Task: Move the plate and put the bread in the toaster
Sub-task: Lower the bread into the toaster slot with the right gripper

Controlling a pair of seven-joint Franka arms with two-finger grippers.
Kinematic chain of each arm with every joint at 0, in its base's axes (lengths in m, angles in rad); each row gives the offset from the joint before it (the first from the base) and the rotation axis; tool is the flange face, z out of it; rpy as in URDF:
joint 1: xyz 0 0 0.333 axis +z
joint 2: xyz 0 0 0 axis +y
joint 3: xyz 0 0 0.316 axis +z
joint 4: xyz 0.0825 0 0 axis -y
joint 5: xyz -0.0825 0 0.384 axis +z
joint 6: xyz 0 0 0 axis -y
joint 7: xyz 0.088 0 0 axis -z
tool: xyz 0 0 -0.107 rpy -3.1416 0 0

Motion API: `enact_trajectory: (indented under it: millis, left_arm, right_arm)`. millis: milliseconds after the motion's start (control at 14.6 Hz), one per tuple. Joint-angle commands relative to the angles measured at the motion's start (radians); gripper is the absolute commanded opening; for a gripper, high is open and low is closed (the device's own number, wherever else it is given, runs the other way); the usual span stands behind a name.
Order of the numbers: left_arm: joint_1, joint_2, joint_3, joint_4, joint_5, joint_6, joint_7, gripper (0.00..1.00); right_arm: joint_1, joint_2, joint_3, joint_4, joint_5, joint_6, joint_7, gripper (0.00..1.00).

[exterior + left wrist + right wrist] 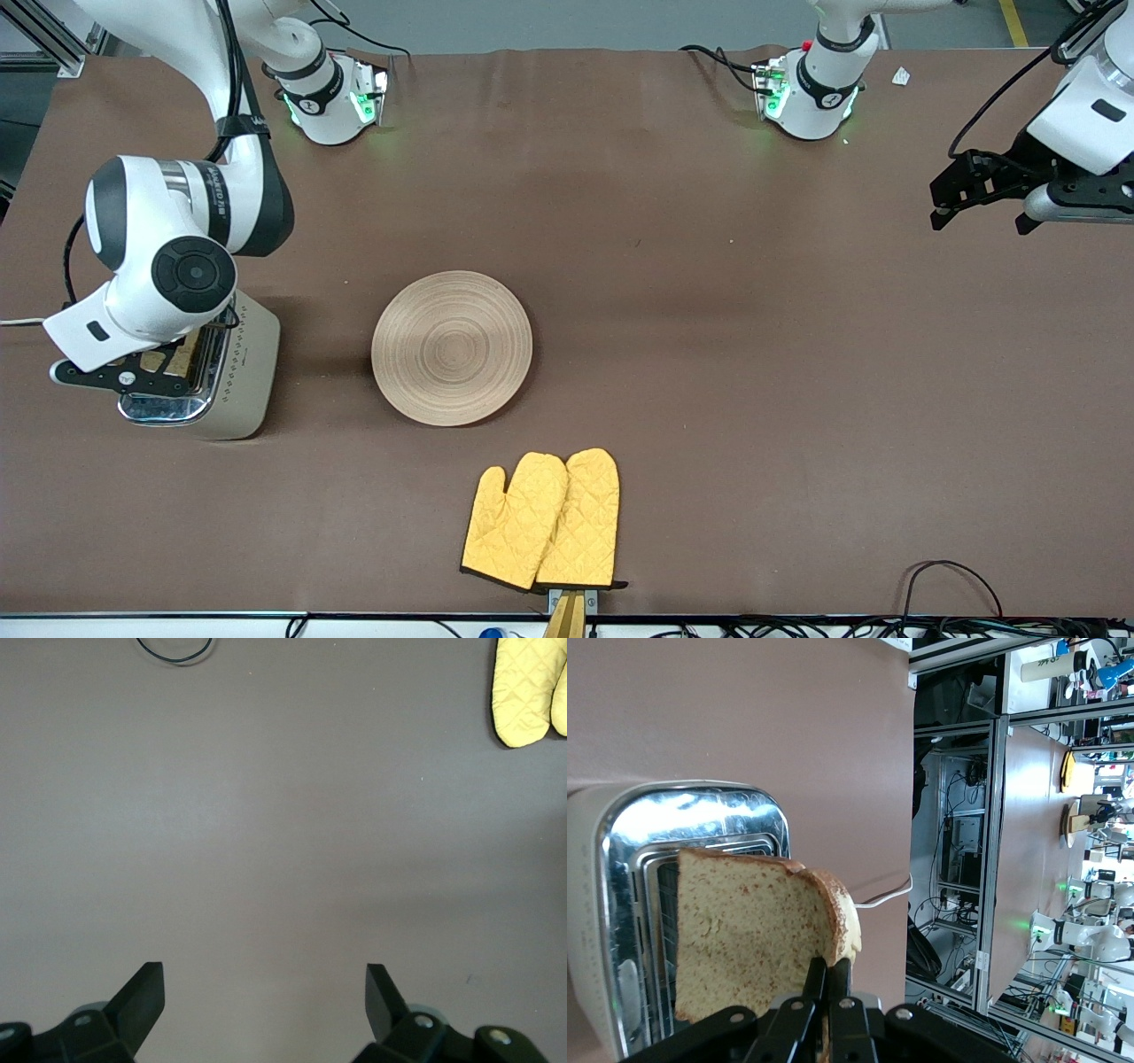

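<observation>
Brown bench (pixel 709 266), bread at the toaster.
Front view: plate (pixel 452 347) mid-bench, toaster (pixel 232 372) toward the right arm's end, left end effector (pixel 983 208) waiting. Left wrist view: its fingers (pixel 142 999) apart over bare bench. Right wrist view alone shows the right end effector (pixel 827 992) clamped on the bread (pixel 757 935) over the toaster's slots.

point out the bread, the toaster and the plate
bread (pixel 753 930): right wrist view, middle of the slice's speckled face
toaster (pixel 248 372): front view, cream side wall with the dotted pattern
plate (pixel 452 347): front view, centre of the ring grooves
</observation>
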Motion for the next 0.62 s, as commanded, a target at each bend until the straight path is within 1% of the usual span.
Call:
enact_trajectory:
  millis: [0,275,343,549]
  left_arm:
    - [0.008,0.011,0.004,0.019,-0.008,-0.002,0.008,1.0]
    - [0.008,0.011,0.002,0.021,-0.008,-0.002,0.01,1.0]
    - [0.008,0.011,0.002,0.021,-0.009,-0.002,0.01,1.0]
    - [0.01,0.011,0.004,0.021,-0.011,-0.002,0.011,1.0]
  right_arm:
    - [0.001,-0.056,0.009,-0.097,-0.052,0.041,-0.002,0.0]
    - [0.007,-0.055,0.009,-0.142,-0.054,0.044,0.005,0.0]
    - [0.015,-0.055,0.009,-0.168,-0.057,0.051,0.005,0.0]
    - [0.049,-0.079,0.012,-0.264,-0.112,0.059,0.011,0.0]
